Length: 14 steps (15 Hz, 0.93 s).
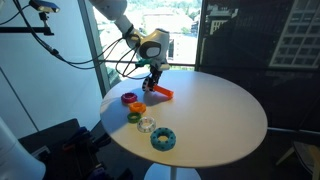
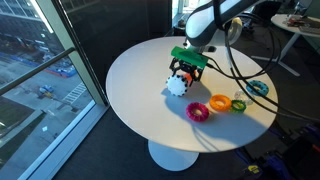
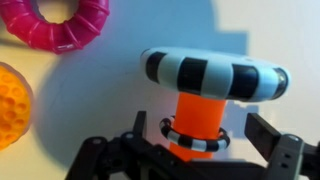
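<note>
Both sides of my gripper (image 3: 198,135) stand spread wide, either side of the orange peg (image 3: 200,112) at lower centre; striped ring (image 3: 215,75) tops it, pink ring (image 3: 55,22) upper left.

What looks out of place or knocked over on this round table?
The orange post carrying a striped ring seems to lie on its side between the open jaws. The pink ring and orange ring nearby lie flat.

**Room survey: glazed office, daylight**

A round white pedestal table (image 1: 225,120) stands beside floor-to-ceiling windows (image 2: 40,60). A street shows far below. The floor (image 2: 100,150) is dark, as are the wall panels (image 1: 240,35) behind. Daylight casts soft shadows across the tabletop.
</note>
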Each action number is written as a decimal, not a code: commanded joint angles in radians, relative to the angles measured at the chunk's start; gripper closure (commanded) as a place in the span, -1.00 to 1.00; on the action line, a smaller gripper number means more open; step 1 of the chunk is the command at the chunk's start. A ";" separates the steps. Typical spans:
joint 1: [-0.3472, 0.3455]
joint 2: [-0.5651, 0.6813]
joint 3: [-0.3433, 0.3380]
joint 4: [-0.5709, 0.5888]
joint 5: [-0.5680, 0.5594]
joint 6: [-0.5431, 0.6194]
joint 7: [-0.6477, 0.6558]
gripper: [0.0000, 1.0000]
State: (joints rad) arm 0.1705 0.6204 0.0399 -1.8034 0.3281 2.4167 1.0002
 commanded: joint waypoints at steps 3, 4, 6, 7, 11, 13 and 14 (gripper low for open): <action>0.006 0.007 -0.006 0.016 0.005 0.020 0.040 -1.00; 0.006 0.008 -0.006 0.016 0.004 0.024 0.045 -1.00; 0.007 0.009 -0.007 0.015 0.001 0.034 0.051 -1.00; 0.008 0.010 -0.008 0.015 -0.001 0.038 0.054 -0.78; 0.009 0.013 -0.008 0.015 -0.003 0.043 0.058 0.02; 0.009 0.012 -0.008 0.014 -0.004 0.044 0.058 0.34; 0.008 0.010 -0.008 0.014 -0.004 0.045 0.057 0.49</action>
State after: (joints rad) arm 0.1712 0.6254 0.0387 -1.8030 0.3281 2.4539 1.0344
